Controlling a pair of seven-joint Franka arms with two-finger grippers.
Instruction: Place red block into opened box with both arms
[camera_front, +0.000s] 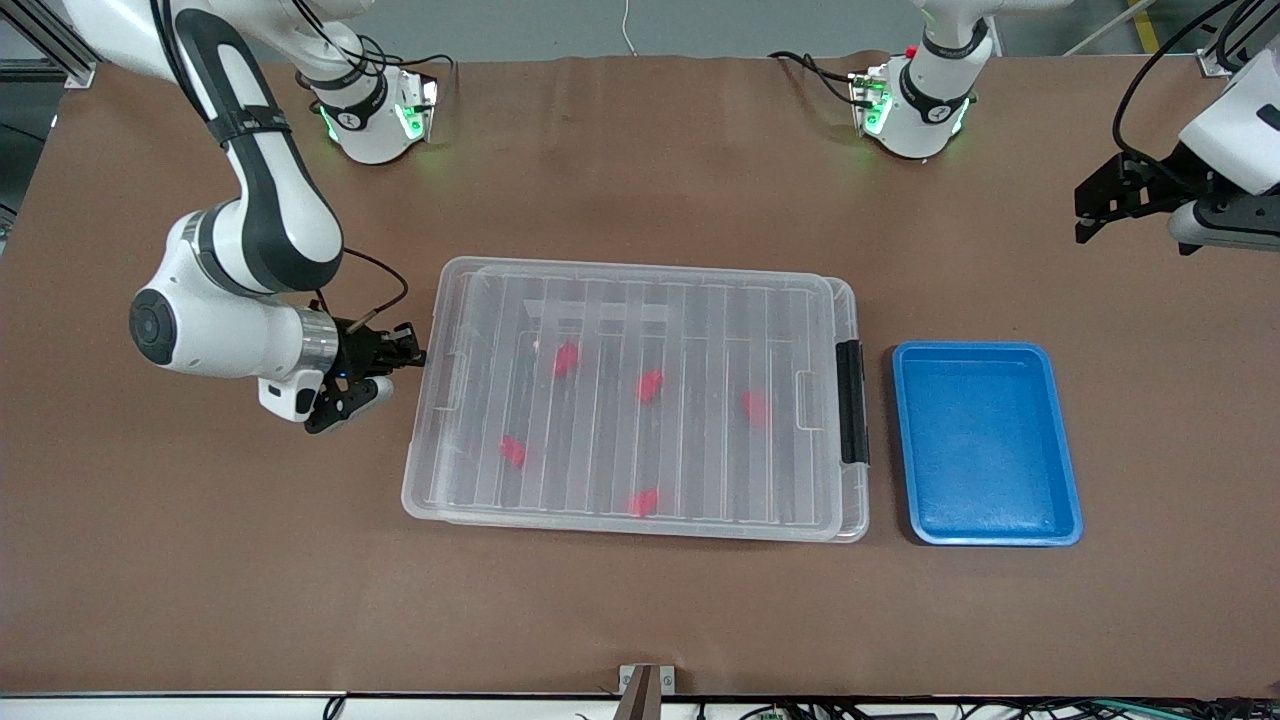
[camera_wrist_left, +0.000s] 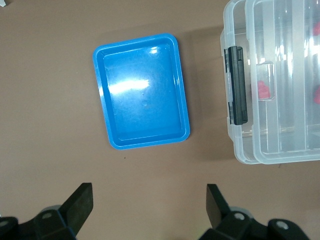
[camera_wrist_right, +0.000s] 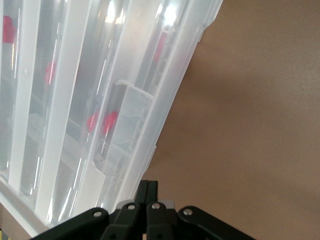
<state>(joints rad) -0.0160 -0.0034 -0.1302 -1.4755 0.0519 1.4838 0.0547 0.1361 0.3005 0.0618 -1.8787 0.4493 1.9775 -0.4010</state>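
Lidded clear box (camera_front: 640, 400) holds five red blocks (camera_front: 650, 385); blue tray (camera_front: 985, 440) beside it.
Right gripper (camera_front: 400, 355), clenched, sits at the box's unlatched end; left gripper (camera_front: 1100, 205) hovers released.

The brown table (camera_front: 640, 610) carries the lidded clear box (camera_front: 440, 480) beside the right gripper's closed fingers (camera_front: 405, 352), and a blue tray (camera_front: 985, 535).

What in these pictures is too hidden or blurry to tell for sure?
- Front view: the five red blocks are smeared by the box's ribbed lid; their shapes are unreadable.
- Front view: whether the closed right gripper touches the box edge; too small.
- Left wrist view: most of the box is cut off by the frame.
- Front view: the open left gripper has its arm cut off by the edge.
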